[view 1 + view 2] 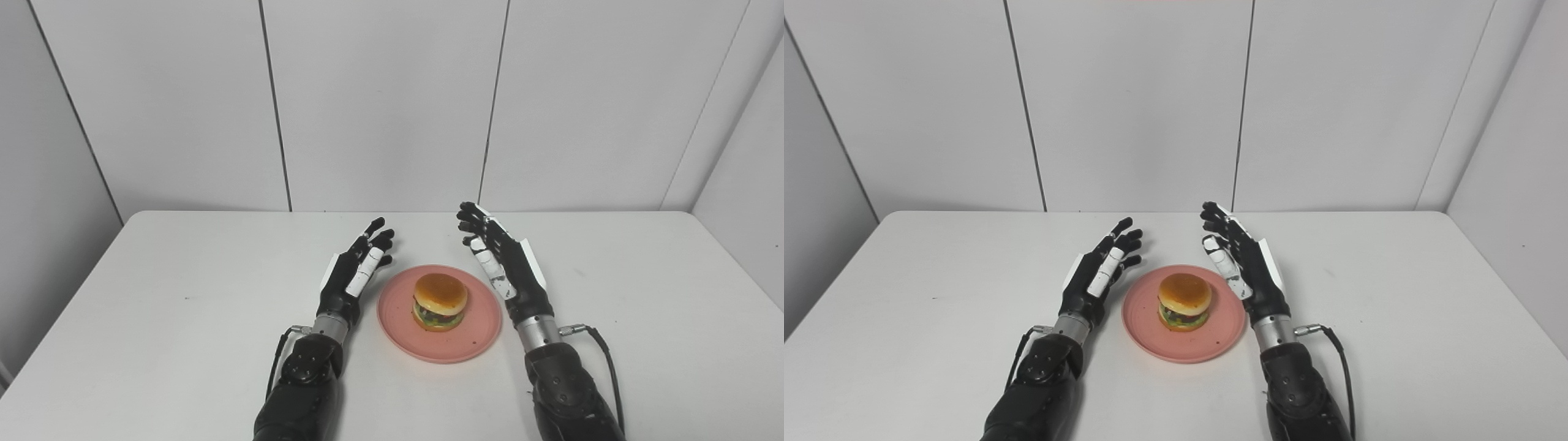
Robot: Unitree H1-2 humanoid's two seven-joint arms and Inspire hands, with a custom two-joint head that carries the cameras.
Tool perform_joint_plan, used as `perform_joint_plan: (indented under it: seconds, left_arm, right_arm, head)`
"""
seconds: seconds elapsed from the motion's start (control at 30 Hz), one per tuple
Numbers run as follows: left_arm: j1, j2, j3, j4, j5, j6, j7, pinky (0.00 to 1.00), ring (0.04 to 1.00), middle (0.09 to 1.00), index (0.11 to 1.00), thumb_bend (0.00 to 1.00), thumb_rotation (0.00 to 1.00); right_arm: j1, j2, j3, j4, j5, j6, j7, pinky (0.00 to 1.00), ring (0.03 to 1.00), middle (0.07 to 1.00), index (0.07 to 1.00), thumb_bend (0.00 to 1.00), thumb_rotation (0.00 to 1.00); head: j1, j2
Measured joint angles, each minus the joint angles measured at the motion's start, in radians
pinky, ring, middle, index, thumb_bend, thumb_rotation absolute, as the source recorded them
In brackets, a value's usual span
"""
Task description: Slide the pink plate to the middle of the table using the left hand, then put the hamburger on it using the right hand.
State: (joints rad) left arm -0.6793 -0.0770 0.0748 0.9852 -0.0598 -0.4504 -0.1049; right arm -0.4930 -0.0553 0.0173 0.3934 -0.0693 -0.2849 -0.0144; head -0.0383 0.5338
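Mid-counter (184, 343), between both hands, sits the pink plate (471, 340) w/ the hamburger (440, 301) upright on it, roughly centred, maybe slightly toward the plate's far-left part. Left hand (355, 269) is released, fingers spread and pointing away from the robot, holding nothing; it sits just beside the plate's left rim, and I can't tell if it touches the rim. Right hand (505, 263) is likewise released, fingers apart, empty, over or just beside the plate's right rim; can't tell if there's contact.

Judgement: both task steps look done, plate central and burger on it. Key relation for whatever comes next: burger lies between the hands, about as near to one as the other, inboard of each palm. Palms face inward toward it. So any pull-back should go outward/back along each forearm's line, not inward, or a finger could clip the bun or nudge the plate. Burger has no real long axis, round stack, prob. tips if pushed from the side.
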Motion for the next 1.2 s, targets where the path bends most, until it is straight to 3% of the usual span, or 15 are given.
perform_joint_plan:
  seconds: [0.2, 0.5, 0.77, 1.03, 1.2]
  left_arm:
    - [0.043, 0.000, 0.001, -0.092, 0.003, -0.001, 0.030, 0.97, 0.974, 0.971, 0.930, 0.97, 0.80]
    - [0.110, 0.010, -0.038, -0.209, 0.109, -0.001, 0.199, 1.00, 1.000, 1.000, 0.986, 0.87, 0.88]
    - [0.158, 0.036, -0.049, -0.272, 0.104, 0.034, 0.186, 1.00, 1.000, 1.000, 0.987, 0.90, 0.87]
    - [0.170, 0.046, -0.041, -0.279, 0.072, 0.038, 0.177, 1.00, 1.000, 1.000, 0.997, 0.90, 0.87]
    - [0.171, 0.043, -0.025, -0.279, 0.047, 0.044, 0.177, 1.00, 1.000, 1.000, 1.000, 0.94, 0.88]
  right_arm:
    - [0.012, 0.000, -0.041, 0.005, 0.088, 0.001, 0.004, 0.82, 0.817, 0.829, 0.831, 1.00, 1.00]
    - [0.048, 0.006, -0.104, 0.076, 0.186, 0.002, 0.003, 0.84, 0.833, 0.842, 0.842, 0.97, 1.00]
    - [0.051, 0.005, -0.112, 0.089, 0.205, -0.009, 0.004, 0.85, 0.849, 0.862, 0.845, 0.91, 1.00]
    - [0.041, 0.008, -0.119, 0.128, 0.211, -0.013, 0.001, 0.99, 0.952, 0.938, 0.918, 0.90, 1.00]
    - [0.032, 0.005, -0.119, 0.147, 0.213, -0.013, 0.003, 1.00, 0.989, 0.972, 0.944, 0.90, 1.00]
  head:
    - [0.000, 0.002]
    - [-0.003, 0.009]
    - [-0.011, 0.020]
    - [-0.006, 0.025]
    - [-0.006, 0.026]
